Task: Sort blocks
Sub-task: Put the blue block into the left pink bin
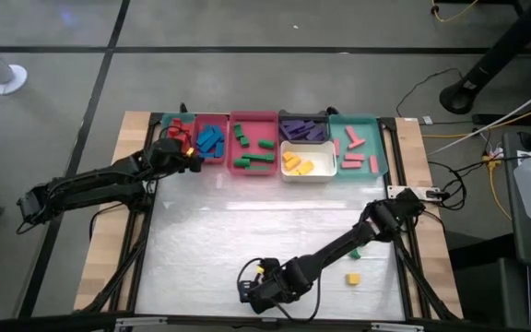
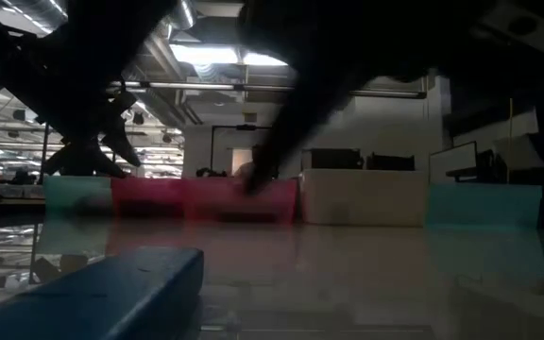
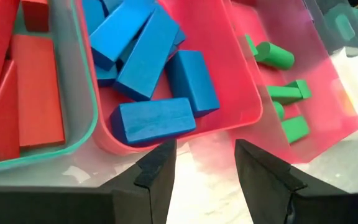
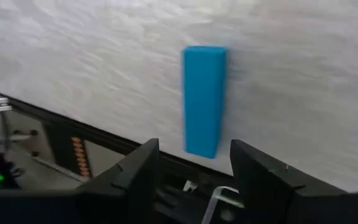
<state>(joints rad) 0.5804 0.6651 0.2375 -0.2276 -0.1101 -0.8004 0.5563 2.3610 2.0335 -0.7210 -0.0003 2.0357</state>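
A blue block (image 4: 204, 99) lies flat on the white table close to its near edge; it also fills the low view's foreground as the blue block (image 2: 102, 293). My right gripper (image 4: 194, 165) hovers over that edge (image 1: 252, 293), open, one finger on each side of the block's end without touching it. My left gripper (image 3: 205, 165) stands open at the far left (image 1: 187, 152), just in front of the pink tray (image 3: 229, 121) that holds several blue blocks (image 3: 154, 118). A yellow block (image 1: 352, 278) and a green block (image 1: 356, 251) lie loose on the table.
A row of trays stands along the far edge: teal with red blocks (image 1: 178, 129), pink with blue, pink with green (image 1: 254, 148), black with purple (image 1: 304, 127), white with yellow (image 1: 307, 164), teal with pink (image 1: 358, 148). The table's metal frame (image 4: 73, 149) runs just past the blue block.
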